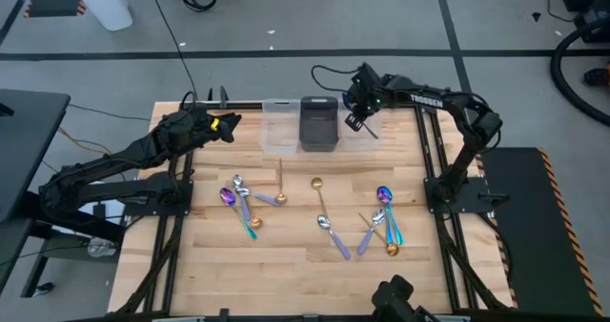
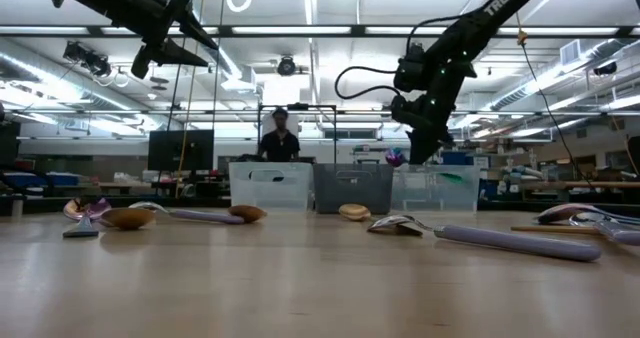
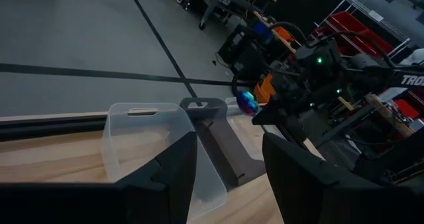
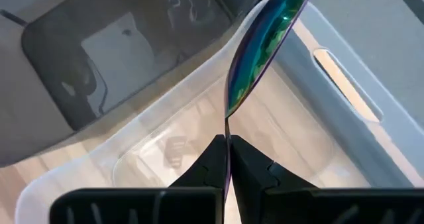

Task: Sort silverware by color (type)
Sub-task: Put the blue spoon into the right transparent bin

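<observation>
Iridescent spoon (image 4: 265, 45) pinched in right gripper (image 4: 227, 159) jaws above clear bin (image 4: 199, 128) rim; left gripper (image 3: 228, 174) jaws open.

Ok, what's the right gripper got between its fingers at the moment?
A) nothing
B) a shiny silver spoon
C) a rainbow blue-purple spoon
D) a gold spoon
C. The right gripper is shut on the thin handle of a rainbow spoon, whose blue-green-purple bowl stands up over the clear bin next to the dark bin.
</observation>
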`<state>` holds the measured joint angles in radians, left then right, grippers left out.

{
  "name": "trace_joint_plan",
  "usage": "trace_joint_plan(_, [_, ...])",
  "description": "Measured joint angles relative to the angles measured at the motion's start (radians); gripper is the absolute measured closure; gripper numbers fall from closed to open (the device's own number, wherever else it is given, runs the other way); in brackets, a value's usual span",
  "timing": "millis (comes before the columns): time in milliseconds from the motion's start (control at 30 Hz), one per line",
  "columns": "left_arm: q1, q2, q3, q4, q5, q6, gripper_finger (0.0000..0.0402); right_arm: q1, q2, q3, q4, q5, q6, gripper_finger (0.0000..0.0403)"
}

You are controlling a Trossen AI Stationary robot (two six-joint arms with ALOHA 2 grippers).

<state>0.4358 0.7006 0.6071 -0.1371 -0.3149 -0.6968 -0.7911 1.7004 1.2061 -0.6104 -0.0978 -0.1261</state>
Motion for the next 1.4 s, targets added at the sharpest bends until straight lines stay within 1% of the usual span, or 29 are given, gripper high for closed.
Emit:
trace_joint_plan(567, [0.0,0.0,0.0,-0.019,0.001,-0.025,0.0221,-0.001,0.0,-0.177,0.222,0.008,0.057,0.0381])
trace_joint_plan(833, [0.0,0.0,0.0,-0.018,0.002,-0.026,0.0221,-0.001,0.0,-0.251,0.286,0.009,0.071,0.0381])
trace_joint_plan(1100, [0.0,0.0,0.0,-0.018,0.002,-0.032,0.0221,-0.001,-0.003,-0.3,0.381,0.009,0.058,0.038])
trace_joint_plan(1267, [0.0,0.0,0.0,-0.018,0.002,-0.033,0.0221,-0.001,-0.003,-0.311,0.397,0.009,0.055,0.0379])
trace_joint_plan(1400, [-0.001,0.0,0.0,-0.018,0.002,-0.033,0.0221,-0.002,-0.001,-0.313,0.393,0.01,0.055,0.0363])
